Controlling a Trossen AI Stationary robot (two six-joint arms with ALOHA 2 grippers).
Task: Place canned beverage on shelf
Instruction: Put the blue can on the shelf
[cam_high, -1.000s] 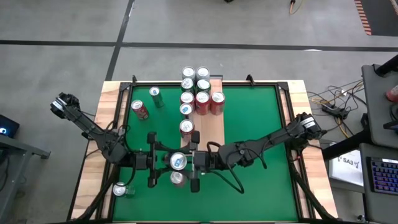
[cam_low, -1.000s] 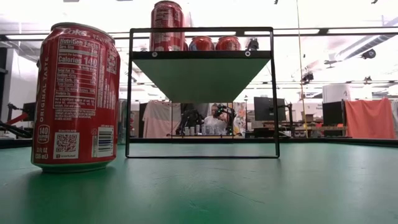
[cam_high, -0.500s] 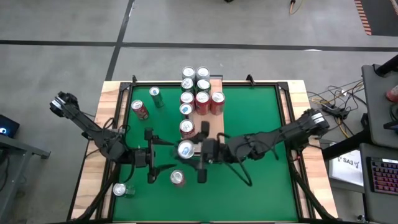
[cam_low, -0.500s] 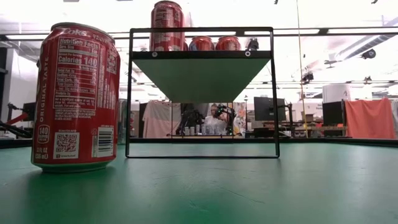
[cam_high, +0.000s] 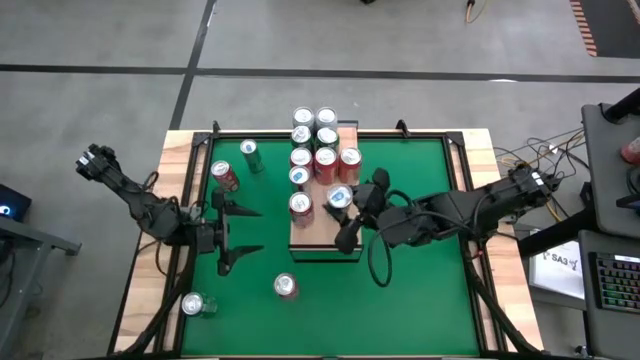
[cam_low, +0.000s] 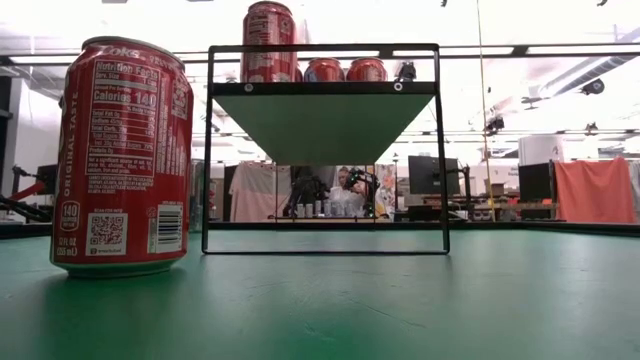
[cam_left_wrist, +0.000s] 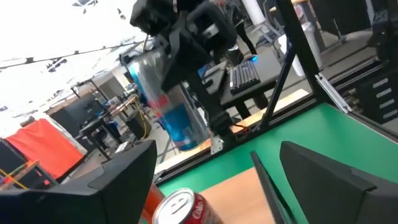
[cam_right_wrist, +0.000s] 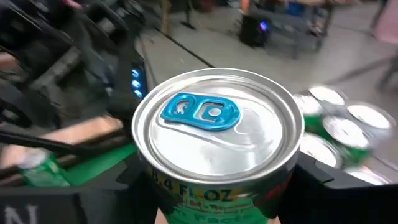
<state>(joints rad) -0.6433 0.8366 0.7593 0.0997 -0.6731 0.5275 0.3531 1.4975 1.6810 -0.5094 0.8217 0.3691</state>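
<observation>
Now the right pincer (cam_high: 345, 205) grips a blue-tabbed can (cam_high: 339, 197) above the shelf (cam_high: 325, 240); lowering carelessly could topple neighbouring cans (cam_high: 325, 160). Left pincer (cam_high: 232, 232) waits wide.

I'm looking at two dark, jointed arms, both matte black. Black cables are looping along the right arm (cam_high: 450, 212) near its wrist. The left tool (cam_high: 232, 234) is showing two slim black fingers (cam_left_wrist: 323, 180) with flat, broad inner faces.

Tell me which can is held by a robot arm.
The can with the blue tab, gripped by the right gripper above the shelf; every other can stands free.
</observation>
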